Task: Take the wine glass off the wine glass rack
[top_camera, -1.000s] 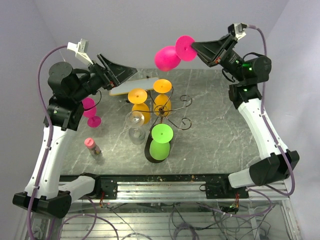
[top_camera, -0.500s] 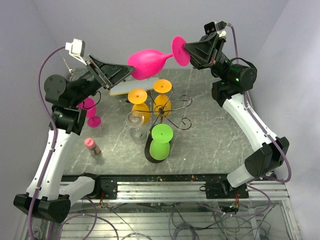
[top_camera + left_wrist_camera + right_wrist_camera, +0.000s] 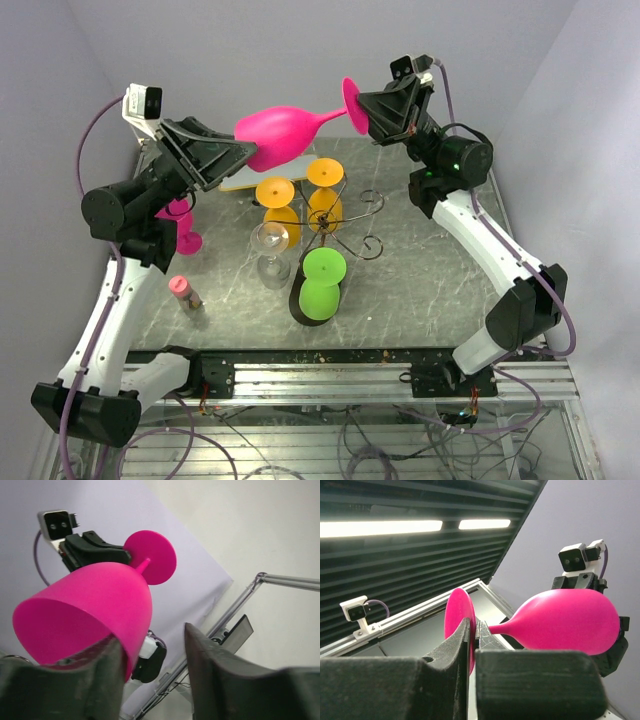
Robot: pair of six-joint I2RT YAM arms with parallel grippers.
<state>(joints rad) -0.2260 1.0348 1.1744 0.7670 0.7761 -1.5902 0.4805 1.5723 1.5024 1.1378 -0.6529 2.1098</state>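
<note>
Grey marble-look table (image 3: 440,280), flat and matte. Mid-table sits the rack (image 3: 373,246): thin dark wire, curled scroll hooks, with a green glass (image 3: 322,285), orange glasses (image 3: 275,192) and a clear glass (image 3: 270,240) around it. Off it, the pink glass (image 3: 275,135), smooth and opaque, lies horizontal in mid-air over the table's far side, bowl left, foot right. Only top view shows table + rack. R wrist view: the R gripper (image 3: 471,630) is pinched nearly closed on the thin foot disc. L wrist view: the L gripper (image 3: 155,645) is about half open, bowl rim by one finger, contact unclear, gripping nothing.
</note>
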